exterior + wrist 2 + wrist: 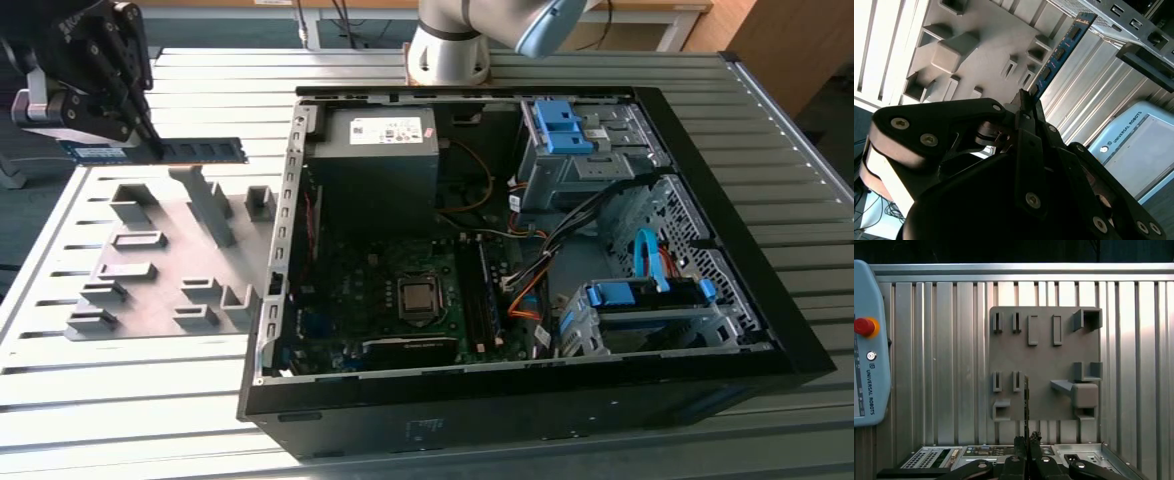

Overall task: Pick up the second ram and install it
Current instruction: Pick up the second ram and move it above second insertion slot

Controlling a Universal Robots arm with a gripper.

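Exterior view shows the gripper [144, 140] clamped on the second ram [200, 150], holding it level in the air above the far edge of the grey holder plate [147, 275], outside the open computer case [287, 200]. In the first wrist view the fingers [1018, 442] pinch the board edge-on. Pick-up looks done. Installing remains, and I judge it calls for squaring the board with a motherboard slot [483, 290].

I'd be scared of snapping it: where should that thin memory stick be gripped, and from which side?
By its two flat faces, coming down onto the long top edge. That is how the gripper holds the second ram now: shut on it, jaws pinching the thin board across its thickness. The board stands on edge, level, above the grey holder plate, so its lower long edge is probably left free.
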